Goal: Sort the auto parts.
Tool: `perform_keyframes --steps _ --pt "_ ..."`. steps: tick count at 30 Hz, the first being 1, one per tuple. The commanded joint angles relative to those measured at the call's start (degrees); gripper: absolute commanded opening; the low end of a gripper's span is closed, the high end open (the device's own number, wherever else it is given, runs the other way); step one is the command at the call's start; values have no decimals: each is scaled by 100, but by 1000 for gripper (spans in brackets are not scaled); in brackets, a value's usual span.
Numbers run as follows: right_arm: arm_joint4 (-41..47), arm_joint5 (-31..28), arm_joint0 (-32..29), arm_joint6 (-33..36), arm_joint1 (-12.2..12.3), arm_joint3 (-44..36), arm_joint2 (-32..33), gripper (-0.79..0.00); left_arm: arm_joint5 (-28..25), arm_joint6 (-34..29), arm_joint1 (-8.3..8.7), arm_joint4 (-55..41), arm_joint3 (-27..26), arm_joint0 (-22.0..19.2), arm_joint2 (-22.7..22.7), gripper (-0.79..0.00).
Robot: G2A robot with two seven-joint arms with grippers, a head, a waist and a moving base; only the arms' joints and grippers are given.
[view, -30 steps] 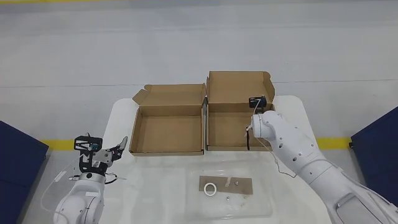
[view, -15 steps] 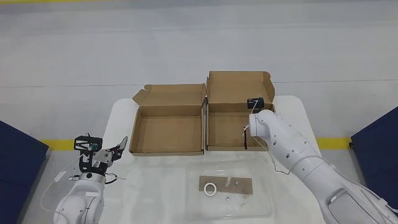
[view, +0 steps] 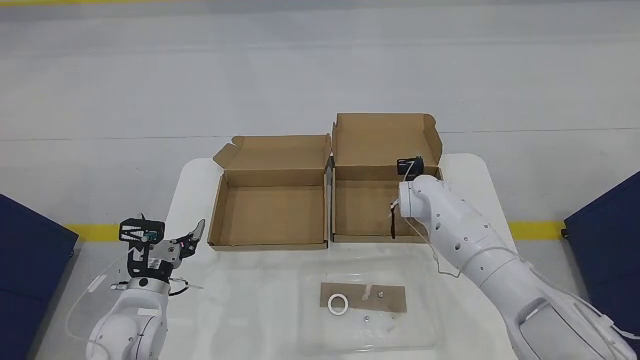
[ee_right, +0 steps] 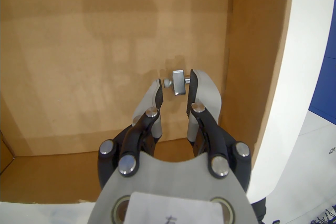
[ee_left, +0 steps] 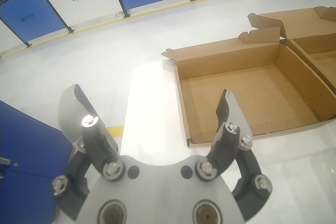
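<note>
A small metal bolt with a square head is loose at the fingertips of my right gripper, which hangs inside the right cardboard box near its right wall. From above, the right arm covers that box's right side. My left gripper is open and holds nothing; it sits at the table's left edge, just left of the left cardboard box. A white ring lies on a flat cardboard piece toward the front of the table.
Both boxes stand side by side with lids folded back at the far side of the white table. A clear plastic sheet spreads under the cardboard piece, with tiny parts on it.
The right arm has shifted slightly left and further over the right box. The left arm has stayed still.
</note>
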Motion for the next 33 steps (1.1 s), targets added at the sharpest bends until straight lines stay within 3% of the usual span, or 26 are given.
perform_keyframes --steps 1,3,4,10,16,26,33 --pt "-28 3 -7 -6 -9 -6 28 -246 0 0 0 0 0 0 0 0" --pt "-82 7 -23 -11 -13 -22 69 -123 0 0 0 0 0 0 0 0" --pt "-94 8 -30 -11 -13 -37 84 0 0 0 0 0 0 0 0 0" --pt "-276 16 -170 -14 55 -460 323 0 0 0 0 0 0 0 0 0" --pt "-543 -165 -516 350 266 -1459 801 0 0 0 0 0 0 0 0 0" --pt "-525 -219 -521 305 265 -1512 809 0 0 0 0 0 0 0 0 0" --pt "-532 -1741 -956 369 504 -2673 1403 0 0 0 0 0 0 0 0 0"
